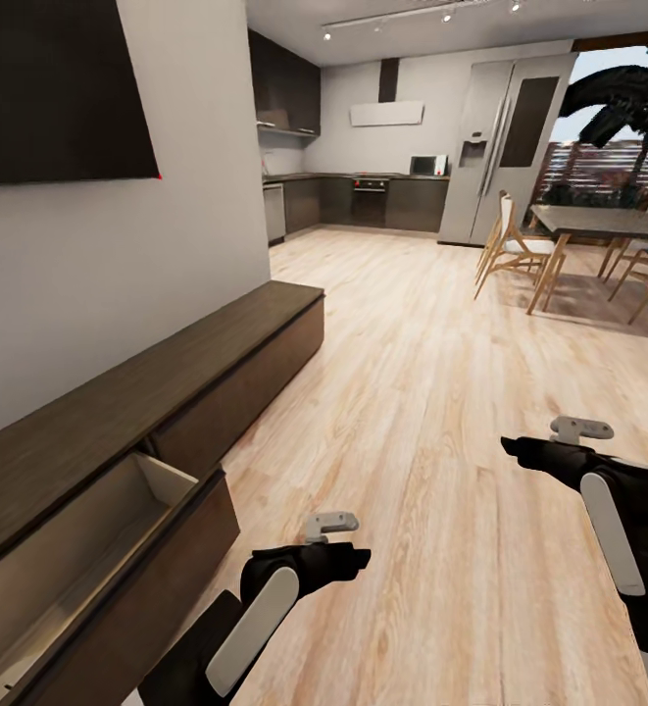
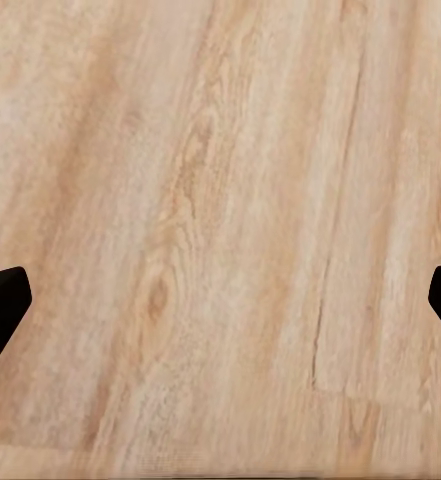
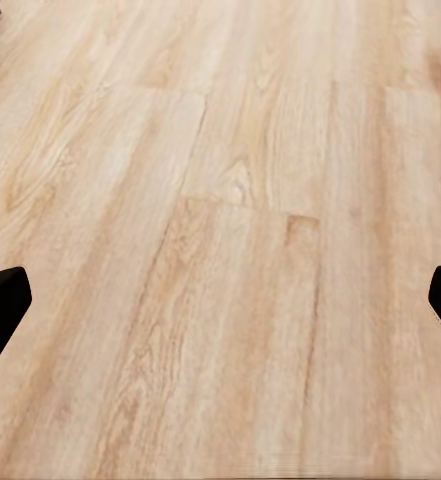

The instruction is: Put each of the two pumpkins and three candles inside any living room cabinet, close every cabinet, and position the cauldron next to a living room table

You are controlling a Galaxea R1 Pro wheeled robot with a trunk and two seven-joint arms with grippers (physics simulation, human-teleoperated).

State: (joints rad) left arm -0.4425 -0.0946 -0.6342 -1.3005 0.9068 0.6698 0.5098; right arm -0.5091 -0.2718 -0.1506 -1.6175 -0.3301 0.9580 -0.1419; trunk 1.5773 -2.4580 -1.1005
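The long low dark-brown cabinet (image 1: pixel 196 378) runs along the left wall. Its nearest drawer (image 1: pixel 118 564) is pulled out and shows a pale interior. A small pale shape (image 1: pixel 8 677) lies at the drawer's near end, too cut off to identify. My left gripper (image 1: pixel 355 559) hangs open over bare wooden floor, just right of the open drawer; its black fingertips (image 2: pixel 0 305) sit wide apart with nothing between them. My right gripper (image 1: pixel 516 449) is also open over the floor, fingertips (image 3: pixel 0 300) spread. The pumpkins, candles, cauldron and grey glass table are out of view.
A dark TV (image 1: pixel 59 88) hangs on the wall above the cabinet. Light plank floor (image 1: pixel 412 373) stretches ahead to a kitchen with a steel fridge (image 1: pixel 505 147). A dining table (image 1: pixel 608 224) with wooden chairs (image 1: pixel 510 250) stands at the far right.
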